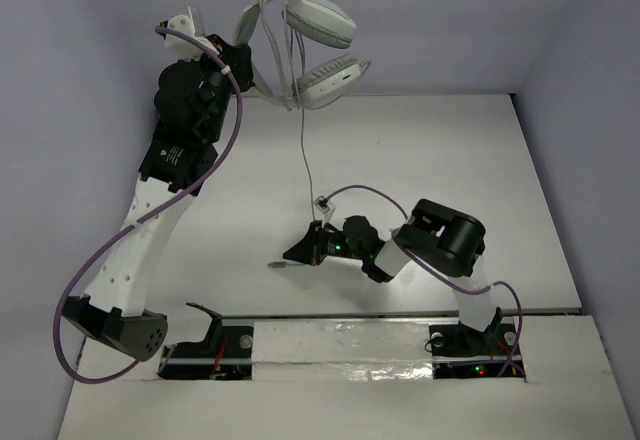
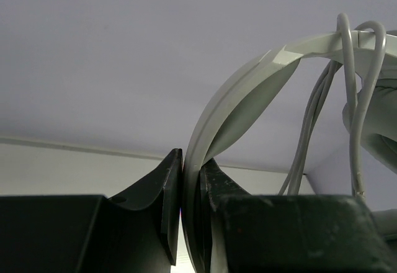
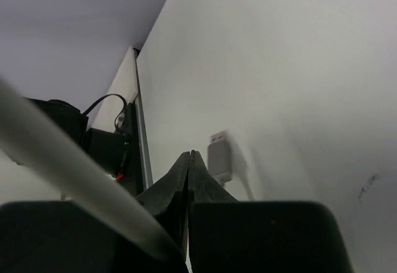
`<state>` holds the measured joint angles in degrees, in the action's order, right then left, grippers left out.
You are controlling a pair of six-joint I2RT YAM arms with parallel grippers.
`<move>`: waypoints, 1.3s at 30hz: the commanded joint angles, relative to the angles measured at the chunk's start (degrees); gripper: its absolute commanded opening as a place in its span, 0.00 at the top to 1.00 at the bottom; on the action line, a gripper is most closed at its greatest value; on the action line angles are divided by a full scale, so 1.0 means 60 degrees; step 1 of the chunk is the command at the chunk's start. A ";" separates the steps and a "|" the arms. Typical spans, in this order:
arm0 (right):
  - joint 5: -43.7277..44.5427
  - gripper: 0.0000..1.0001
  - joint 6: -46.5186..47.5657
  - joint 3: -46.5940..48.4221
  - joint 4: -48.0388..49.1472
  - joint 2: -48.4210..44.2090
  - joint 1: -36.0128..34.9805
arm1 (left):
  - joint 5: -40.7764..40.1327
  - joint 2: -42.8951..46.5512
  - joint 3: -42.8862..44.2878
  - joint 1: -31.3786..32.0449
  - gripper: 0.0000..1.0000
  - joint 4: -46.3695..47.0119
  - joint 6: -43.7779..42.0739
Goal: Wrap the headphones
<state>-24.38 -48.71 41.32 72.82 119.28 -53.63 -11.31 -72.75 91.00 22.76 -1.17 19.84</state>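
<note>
Nearest me, low over the table (image 1: pixel 450 160), the right gripper (image 3: pixel 189 158) has its jaws pressed together on the cable. Its own wrist view shows the plug (image 3: pixel 218 155) lying loose just beside the tips. Farther back the cable (image 1: pixel 303 140) climbs to the headphones (image 1: pixel 322 45), held aloft by the left gripper (image 2: pixel 191 161) clamped on the headband (image 2: pixel 248 80). That wrist view shows turns looped over the band, so I judge the wrap partway, with the hanging tail left to wind.

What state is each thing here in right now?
Left tool: shut on the headband.
Headphones: held up in the air.
Cable: partly looped over headband, rest hanging to the table.
Right tool: shut on the cable.
Plug: beside right tool, not gripped.
</note>
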 commanded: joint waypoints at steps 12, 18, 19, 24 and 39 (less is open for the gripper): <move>0.3329 1.00 0.2872 0.1622 -1.0482 -0.5051 -0.2443 | -0.3344 -0.0984 -0.1718 0.0029 1.00 0.1719 -0.1474; 0.5438 1.00 0.4147 0.3847 -1.5042 -0.6446 -0.2444 | -0.3813 -0.1410 -0.2451 0.0672 1.00 0.1616 -0.2265; 0.5658 1.00 0.4337 0.4112 -1.5443 -0.6796 -0.2444 | -0.3755 -0.1454 -0.2525 0.0674 1.00 0.1645 -0.2353; 0.7708 1.00 0.5436 0.6014 -1.7201 -0.7298 -0.2444 | -0.3257 -0.1892 -0.2716 0.1463 1.00 0.1368 -0.2587; 1.1080 1.00 0.7634 0.7425 -1.7323 -0.6946 -0.1552 | -0.1280 -0.1791 -0.3169 0.2476 1.00 0.0327 -0.2603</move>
<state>35.03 -7.31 82.89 -31.64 77.82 -65.01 -23.31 -87.05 72.29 36.75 -2.22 2.83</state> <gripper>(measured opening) 0.010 0.102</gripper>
